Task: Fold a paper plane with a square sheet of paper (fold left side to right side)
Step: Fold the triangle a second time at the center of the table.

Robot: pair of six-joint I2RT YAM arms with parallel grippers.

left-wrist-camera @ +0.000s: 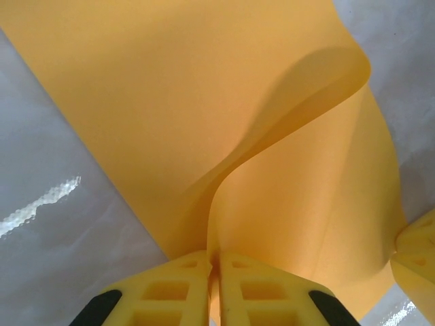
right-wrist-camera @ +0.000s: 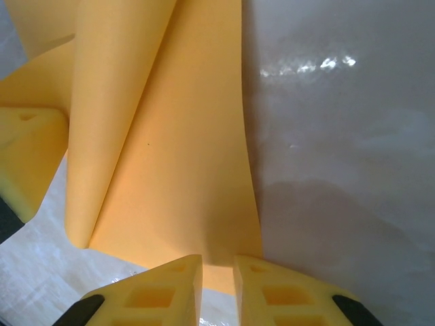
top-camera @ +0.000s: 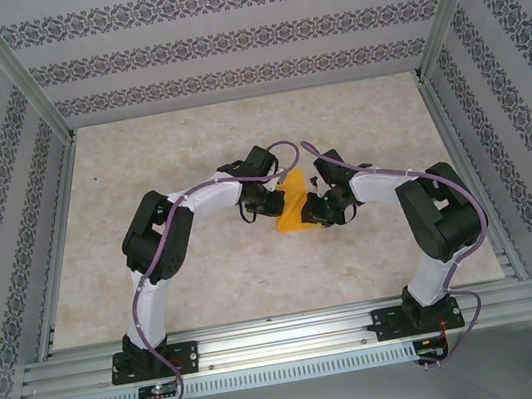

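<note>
The square sheet of paper [top-camera: 293, 205] is bright orange and lies mid-table between the two arms. My left gripper [left-wrist-camera: 216, 257] is shut on one edge of the sheet [left-wrist-camera: 204, 102], which it holds lifted and curled over the part still lying flat. Over the sheet's near right corner [right-wrist-camera: 183, 170] sits my right gripper [right-wrist-camera: 217, 261], its fingers a narrow gap apart with nothing pinched between them. In the top view the left gripper [top-camera: 269, 202] is at the sheet's left and the right gripper [top-camera: 316, 210] at its right. One left finger [right-wrist-camera: 27, 156] appears in the right wrist view.
The pale marble-patterned table [top-camera: 188, 151] is bare all round the sheet. Patterned walls and metal frame posts [top-camera: 23, 71] enclose it on three sides. An aluminium rail [top-camera: 288, 338] with both arm bases runs along the near edge.
</note>
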